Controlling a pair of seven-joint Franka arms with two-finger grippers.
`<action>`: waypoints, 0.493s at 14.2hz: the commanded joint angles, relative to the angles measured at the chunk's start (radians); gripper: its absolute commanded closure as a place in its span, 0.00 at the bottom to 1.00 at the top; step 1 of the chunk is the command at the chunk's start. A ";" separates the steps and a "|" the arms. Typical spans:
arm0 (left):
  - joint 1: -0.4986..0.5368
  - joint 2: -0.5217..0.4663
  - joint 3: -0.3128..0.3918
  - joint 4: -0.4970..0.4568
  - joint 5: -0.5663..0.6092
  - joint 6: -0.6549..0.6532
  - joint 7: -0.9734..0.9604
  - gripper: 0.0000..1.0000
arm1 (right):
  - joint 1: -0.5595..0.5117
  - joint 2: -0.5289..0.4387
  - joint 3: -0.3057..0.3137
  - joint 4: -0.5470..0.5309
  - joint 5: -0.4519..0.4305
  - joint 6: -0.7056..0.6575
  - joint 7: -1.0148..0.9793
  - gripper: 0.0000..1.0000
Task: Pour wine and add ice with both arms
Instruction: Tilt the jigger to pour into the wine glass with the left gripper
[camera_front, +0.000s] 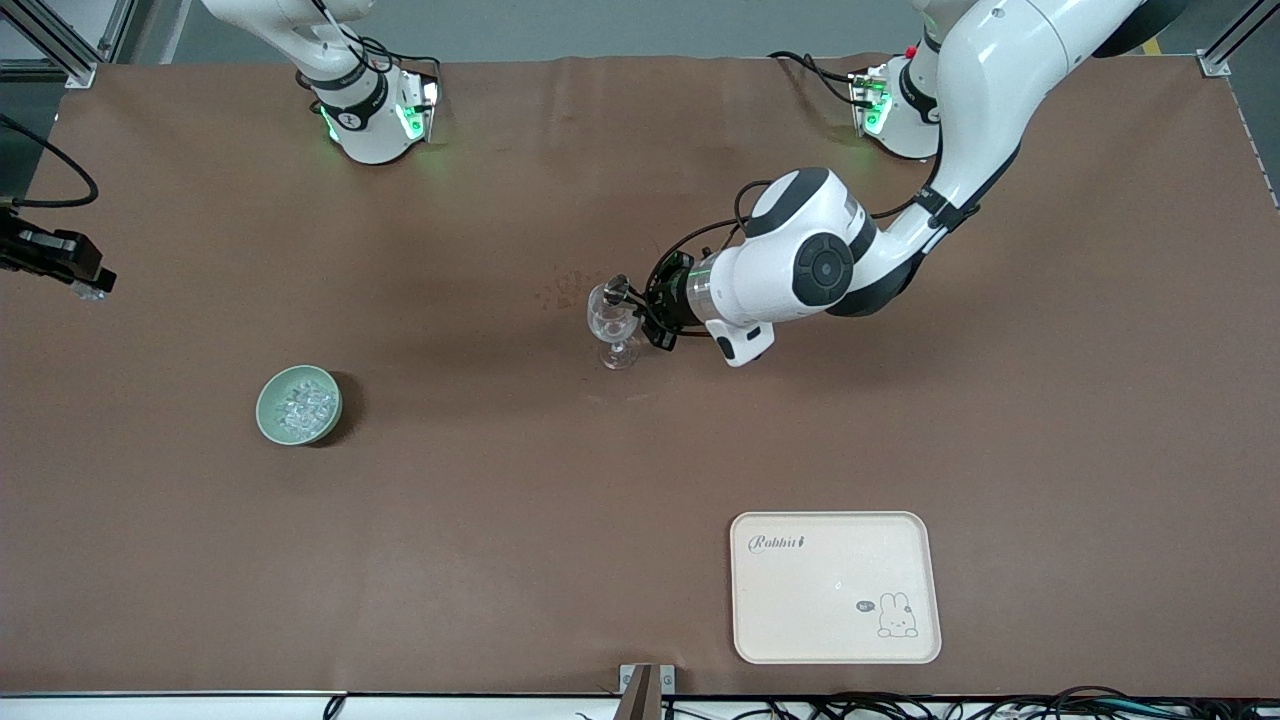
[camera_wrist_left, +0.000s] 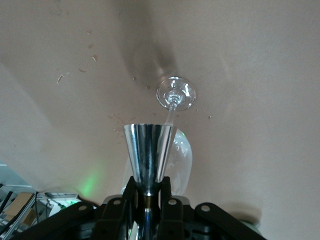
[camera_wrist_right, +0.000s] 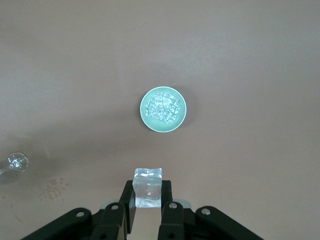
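Note:
A clear stemmed glass (camera_front: 612, 328) stands mid-table. My left gripper (camera_front: 636, 300) is shut on the stem of a shiny metal cone-shaped cup (camera_front: 616, 293), which is held tilted over the glass's rim. In the left wrist view the cup (camera_wrist_left: 149, 152) sits between the fingers (camera_wrist_left: 131, 192), with the glass's foot (camera_wrist_left: 176, 93) below. A pale green bowl (camera_front: 298, 404) holds several ice lumps (camera_front: 304, 406). My right gripper (camera_front: 88, 288) is over the table's edge at the right arm's end, shut on one ice cube (camera_wrist_right: 148, 187). The bowl (camera_wrist_right: 163, 110) shows below it.
A cream tray (camera_front: 835, 587) with a rabbit drawing lies near the front camera, toward the left arm's end. Small spots mark the brown tablecloth (camera_front: 565, 290) beside the glass. The arms' bases (camera_front: 375, 120) stand along the table's edge farthest from the front camera.

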 joint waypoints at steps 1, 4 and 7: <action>-0.032 0.007 0.009 0.028 0.058 -0.005 -0.065 0.99 | 0.000 -0.008 0.001 -0.013 -0.002 0.005 0.011 0.99; -0.041 0.016 0.009 0.030 0.119 -0.005 -0.116 0.99 | -0.003 -0.008 0.000 -0.013 -0.002 0.003 0.008 0.99; -0.046 0.016 0.009 0.028 0.158 -0.008 -0.145 0.99 | -0.003 -0.008 0.000 -0.014 -0.002 0.003 0.008 0.99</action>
